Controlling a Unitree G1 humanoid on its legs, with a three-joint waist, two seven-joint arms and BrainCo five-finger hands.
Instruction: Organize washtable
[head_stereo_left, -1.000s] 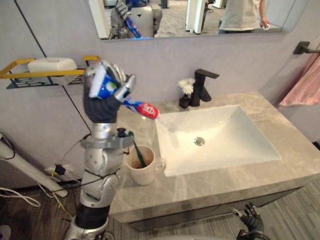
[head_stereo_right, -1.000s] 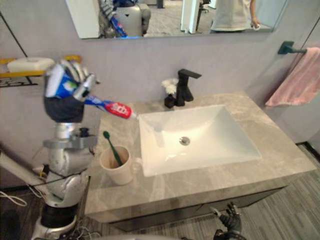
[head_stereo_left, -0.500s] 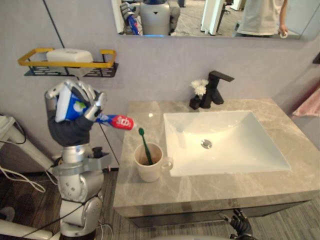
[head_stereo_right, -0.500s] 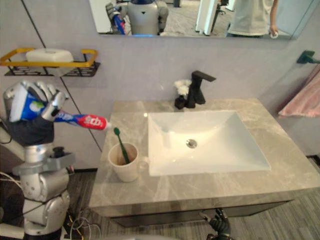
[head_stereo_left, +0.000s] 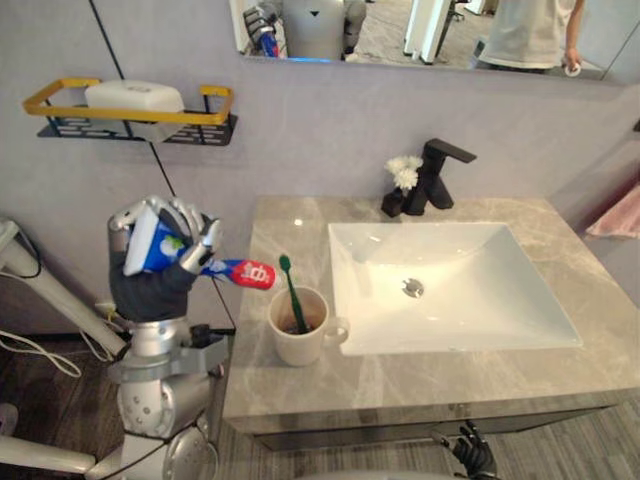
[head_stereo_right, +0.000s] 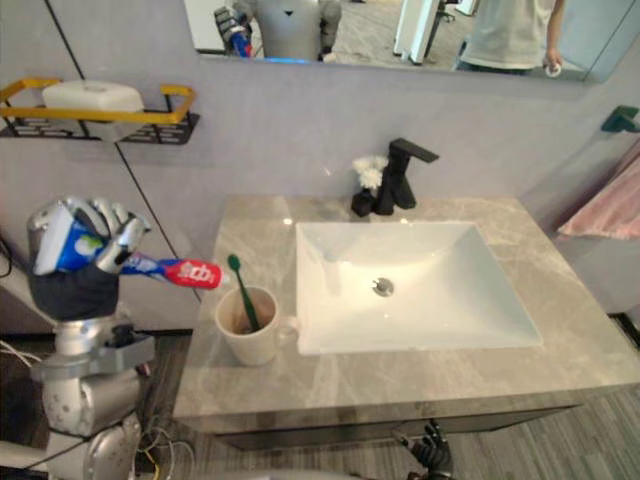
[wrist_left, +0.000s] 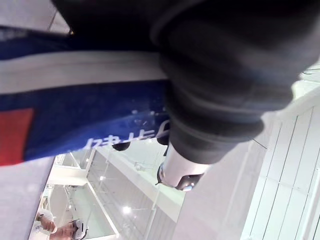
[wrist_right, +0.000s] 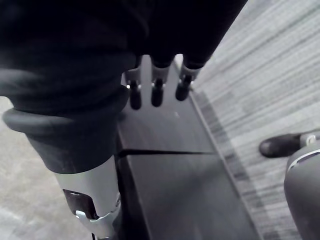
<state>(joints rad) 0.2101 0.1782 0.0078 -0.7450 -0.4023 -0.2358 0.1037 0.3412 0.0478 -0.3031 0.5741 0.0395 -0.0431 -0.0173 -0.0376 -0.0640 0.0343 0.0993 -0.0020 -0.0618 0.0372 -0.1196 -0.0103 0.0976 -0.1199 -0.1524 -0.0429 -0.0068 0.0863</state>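
Observation:
My left hand (head_stereo_left: 150, 292) is raised left of the grey marble washtable (head_stereo_left: 480, 372), shut on a blue, white and red toothpaste tube (head_stereo_left: 160, 250). The tube's red cap end (head_stereo_left: 256, 274) points toward a cream mug (head_stereo_left: 298, 330), stopping just left of and above its rim. A green toothbrush (head_stereo_left: 290, 292) leans in the mug, which stands at the counter's front left beside the white sink (head_stereo_left: 450, 290). In the left wrist view the tube (wrist_left: 75, 115) lies across the palm. My right hand (head_stereo_left: 468, 455) hangs below the counter's front edge, its fingers (wrist_right: 157, 92) relaxed and holding nothing.
A black faucet (head_stereo_left: 436, 176) and a small white flower (head_stereo_left: 403, 172) stand behind the sink. A yellow-and-black wall shelf (head_stereo_left: 130, 112) carries a white soap box (head_stereo_left: 133, 96). A pink towel (head_stereo_left: 615, 215) hangs at the right. The mirror shows a person.
The camera has shifted. My left hand with the tube has drawn back to the left off the counter and come down, so the cap end is now level with the toothbrush head.

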